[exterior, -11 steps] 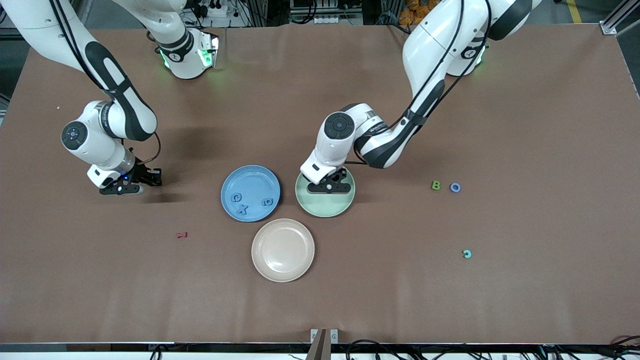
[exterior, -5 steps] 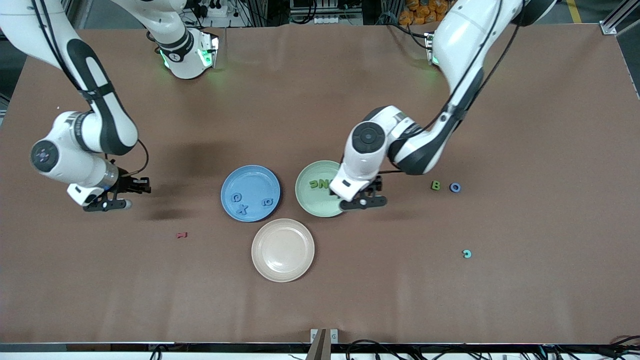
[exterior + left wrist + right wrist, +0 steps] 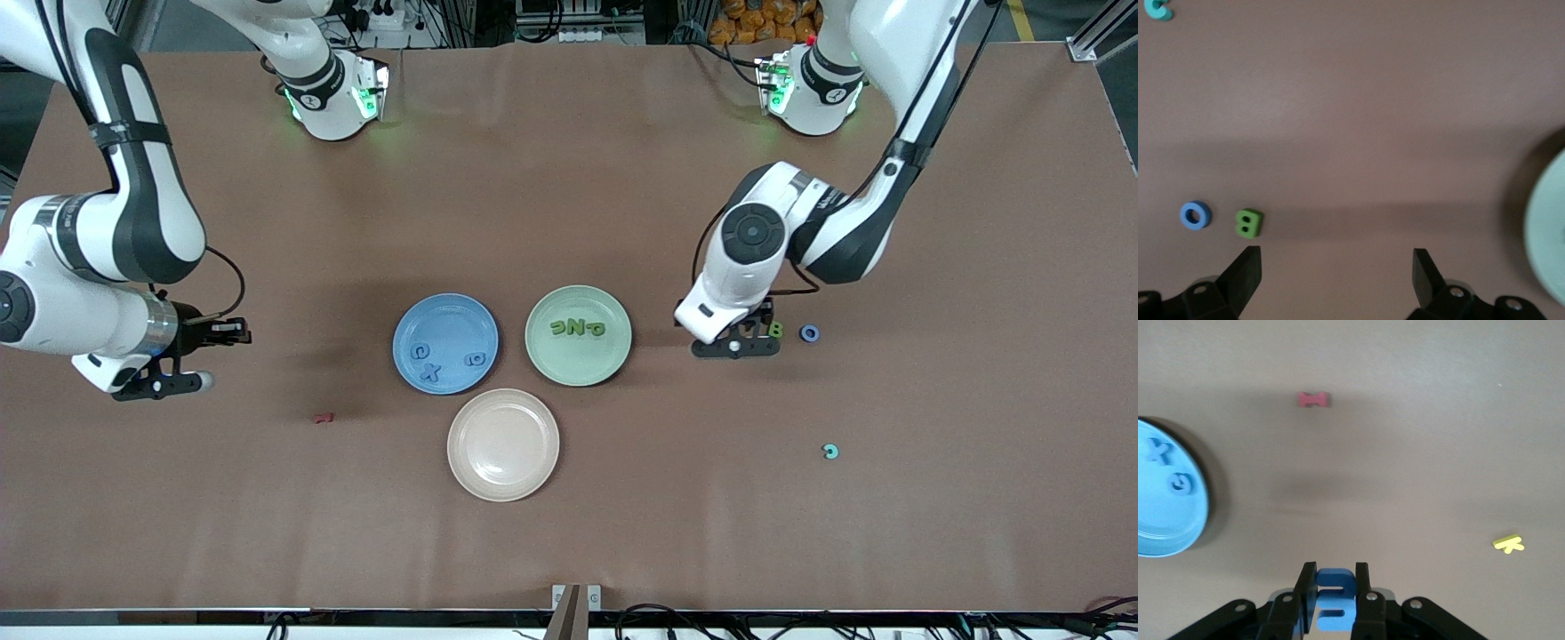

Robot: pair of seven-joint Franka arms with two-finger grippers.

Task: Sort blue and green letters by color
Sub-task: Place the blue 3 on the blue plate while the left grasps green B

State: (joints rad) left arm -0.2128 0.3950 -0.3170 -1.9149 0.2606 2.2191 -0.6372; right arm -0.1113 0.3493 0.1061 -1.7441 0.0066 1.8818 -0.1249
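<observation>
My right gripper is shut on a blue letter and hangs over bare table toward the right arm's end. My left gripper is open and empty, well above the table beside the green B, which also shows in the left wrist view. A blue O lies beside the B. The blue plate holds three blue letters. The green plate holds three green letters.
An empty beige plate sits nearer the camera than the two coloured plates. A teal C lies nearer the camera than the B. A dark red letter lies near the blue plate. A yellow letter shows in the right wrist view.
My left gripper left the green plate and moved toward the left arm's end, to beside the B. My right gripper drifted farther from the blue plate with the blue letter.
</observation>
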